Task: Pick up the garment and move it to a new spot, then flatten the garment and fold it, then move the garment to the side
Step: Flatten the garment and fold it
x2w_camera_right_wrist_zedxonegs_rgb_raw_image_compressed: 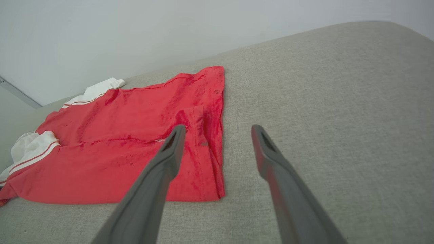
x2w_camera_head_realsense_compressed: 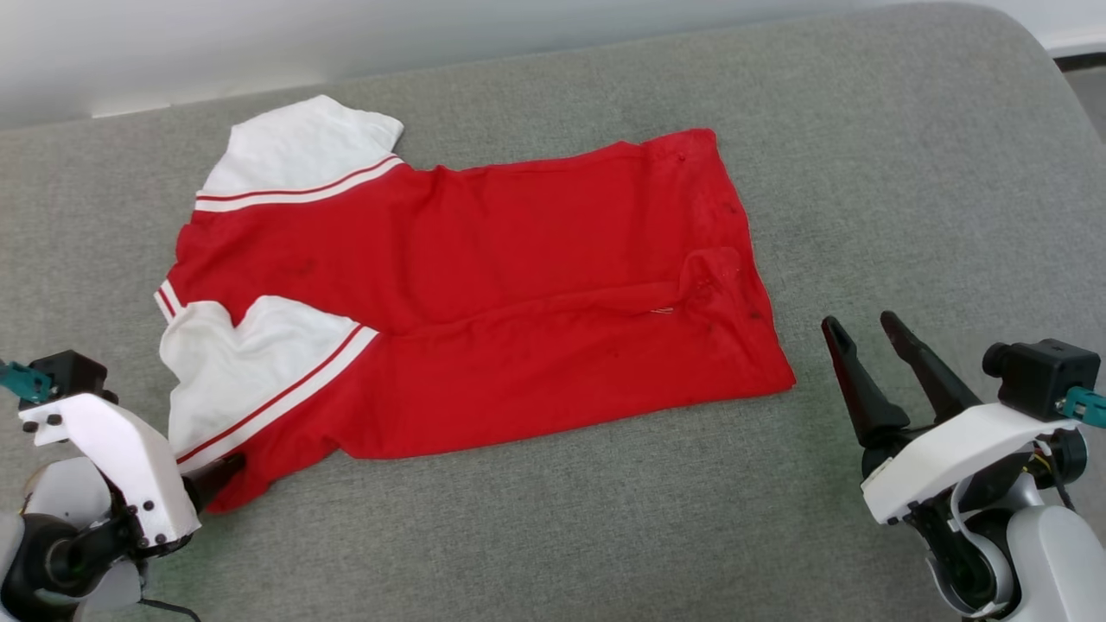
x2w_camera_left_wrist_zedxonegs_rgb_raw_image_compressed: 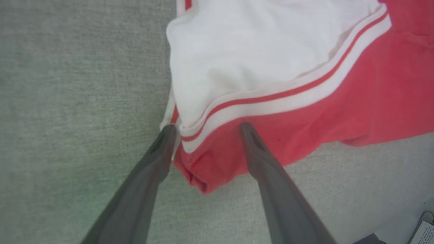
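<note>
- left gripper (x2w_camera_left_wrist_zedxonegs_rgb_raw_image_compressed: 206, 127) at 8 o'clock, jaws wide, fingers straddling the near sleeve corner of the shirt (x2w_camera_head_realsense_compressed: 484, 285), not clamped on it
- right gripper (x2w_camera_head_realsense_compressed: 861, 321) at 4 o'clock, jaws wide, holding nothing, over bare cushion just off shirt's hem corner
- shirt at centre, folded along its length, sleeves toward 9, hem toward 3
- grey cushion (x2w_camera_head_realsense_compressed: 907, 173): broad bare stretch 1 to 4 o'clock, narrower strip at 6, rounded corner at 1
- wall (x2w_camera_head_realsense_compressed: 259, 43) behind at 12
</note>
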